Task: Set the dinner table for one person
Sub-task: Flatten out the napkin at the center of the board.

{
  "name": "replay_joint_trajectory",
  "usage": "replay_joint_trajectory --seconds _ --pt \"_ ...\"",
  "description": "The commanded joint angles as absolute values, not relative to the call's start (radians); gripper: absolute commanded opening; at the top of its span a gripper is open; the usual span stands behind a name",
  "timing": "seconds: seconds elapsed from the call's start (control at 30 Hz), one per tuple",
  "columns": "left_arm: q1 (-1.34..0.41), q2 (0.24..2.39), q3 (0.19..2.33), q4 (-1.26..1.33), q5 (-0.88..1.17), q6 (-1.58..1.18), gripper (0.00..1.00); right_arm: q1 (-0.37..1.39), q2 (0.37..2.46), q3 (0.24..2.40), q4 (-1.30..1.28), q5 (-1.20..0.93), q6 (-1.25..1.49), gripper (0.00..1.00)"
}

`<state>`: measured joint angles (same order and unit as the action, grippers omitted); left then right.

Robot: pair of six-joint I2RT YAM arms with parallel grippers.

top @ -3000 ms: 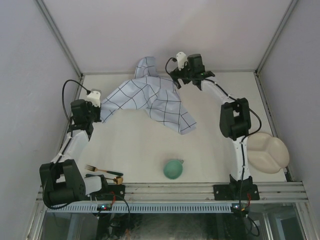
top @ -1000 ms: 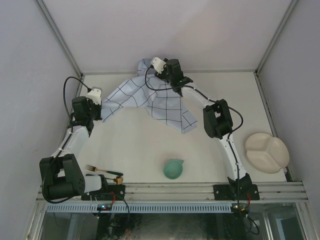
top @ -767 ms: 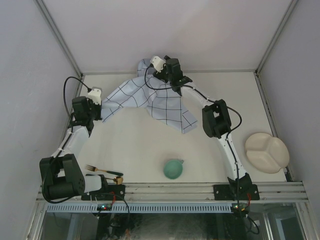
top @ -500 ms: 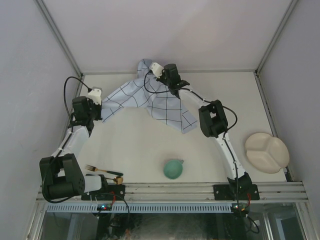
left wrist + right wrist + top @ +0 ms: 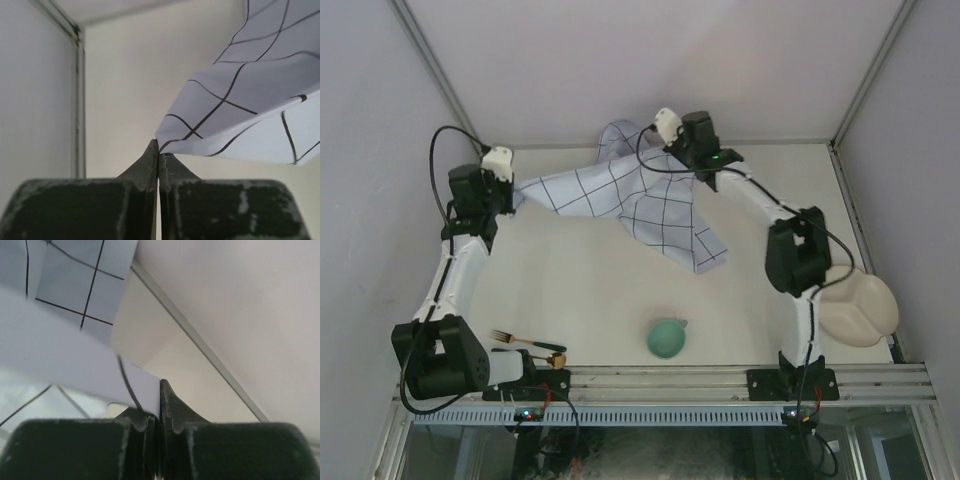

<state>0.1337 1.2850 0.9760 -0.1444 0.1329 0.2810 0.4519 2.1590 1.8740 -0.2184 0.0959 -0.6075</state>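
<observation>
Dinner tabletop point(image 5: 590, 290) spreads cream-white across the booth floor, just beyond the arm bases. Left gripper point(image 5: 158, 159) is pinched tight on a corner of the pale-blue grid cloth point(image 5: 640, 200), over by the left wall. Right gripper point(image 5: 160, 392) is clamped on another edge of it, up near the back wall. The cloth runs stretched between the two, one flap reaching toward the middle. Green cup point(image 5: 666, 338) sits near the front edge, fork point(image 5: 525, 342) front left, cream divided plate point(image 5: 865, 310) front right.
</observation>
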Motion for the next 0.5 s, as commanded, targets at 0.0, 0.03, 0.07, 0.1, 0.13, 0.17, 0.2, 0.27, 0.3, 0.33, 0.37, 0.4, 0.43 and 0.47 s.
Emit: replay_joint_trajectory --seconds 0.0,0.03,0.07,0.1,0.13,0.17,0.2,0.27,0.3,0.33,0.37,0.4,0.43,0.47 --pt "0.102 1.209 1.178 -0.221 0.172 0.259 0.01 0.414 1.778 1.771 -0.343 0.076 -0.526 0.0" --pt "0.095 1.196 1.201 -0.237 0.179 0.248 0.0 0.411 1.722 1.748 -0.396 0.059 -0.517 0.0" --pt "0.086 1.185 1.223 -0.249 0.186 0.237 0.0 0.41 1.67 1.725 -0.437 0.042 -0.51 0.0" --pt "0.076 1.175 1.242 -0.264 0.193 0.231 0.0 0.408 1.616 1.702 -0.478 0.025 -0.504 0.0" --pt "0.067 1.163 1.257 -0.274 0.195 0.228 0.0 0.407 1.566 1.679 -0.51 0.009 -0.5 0.0" --pt "0.058 1.152 1.269 -0.284 0.195 0.228 0.0 0.405 1.514 1.658 -0.541 -0.002 -0.498 0.0" --pt "0.05 1.141 1.278 -0.29 0.197 0.226 0.0 0.406 1.45 1.636 -0.561 -0.003 -0.496 0.0" --pt "0.04 1.12 1.285 -0.296 0.201 0.221 0.0 0.404 1.369 1.594 -0.593 0.0 -0.492 0.0" --pt "0.036 1.112 1.284 -0.296 0.201 0.218 0.0 0.402 1.332 1.582 -0.607 0.004 -0.492 0.0" --pt "0.034 1.106 1.284 -0.297 0.203 0.213 0.0 0.399 1.301 1.574 -0.624 0.012 -0.49 0.0" --pt "0.031 1.101 1.282 -0.301 0.204 0.21 0.0 0.395 1.272 1.57 -0.644 0.017 -0.487 0.0" --pt "0.027 1.094 1.282 -0.305 0.206 0.21 0.0 0.389 1.244 1.566 -0.661 0.02 -0.483 0.0" --pt "0.025 1.088 1.282 -0.309 0.205 0.209 0.0 0.381 1.216 1.56 -0.674 0.02 -0.48 0.0" --pt "0.023 1.082 1.282 -0.313 0.206 0.21 0.0 0.372 1.192 1.555 -0.687 0.023 -0.479 0.0"
